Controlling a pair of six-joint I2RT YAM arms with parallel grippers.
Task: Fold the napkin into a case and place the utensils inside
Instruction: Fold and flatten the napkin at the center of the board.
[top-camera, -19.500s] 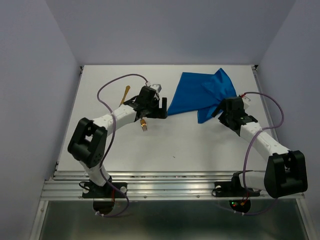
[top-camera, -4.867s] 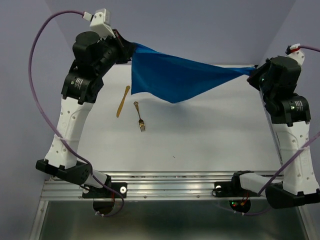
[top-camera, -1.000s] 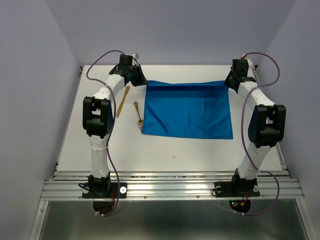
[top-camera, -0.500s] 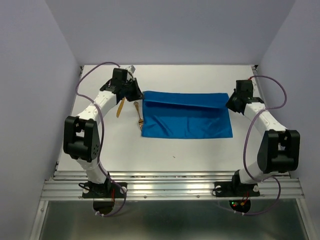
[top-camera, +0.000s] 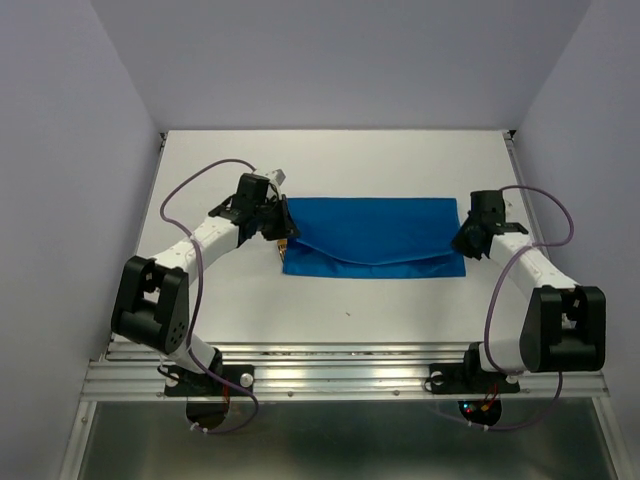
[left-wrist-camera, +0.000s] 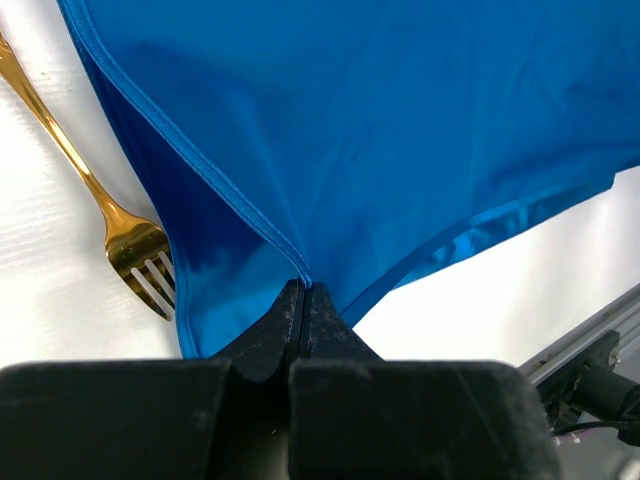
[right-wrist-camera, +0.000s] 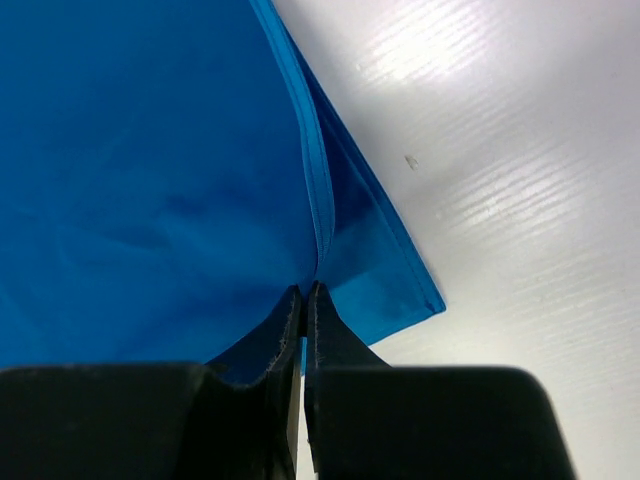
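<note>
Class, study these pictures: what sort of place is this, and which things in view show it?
Probably a robotics lab test cell: a plain white table boxed in by blank pale walls, with a left arm and right arm bolted to a metal rail at its near edge.

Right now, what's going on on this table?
Both arms are mid-fold on the blue napkin. The left pincer and right pincer are each shut on a corner of the upper layer, which is doubled over toward the near edge. A strip of the lower layer shows in front. A gold fork lies on the table beside the napkin's left edge, not yet tucked in.
</note>
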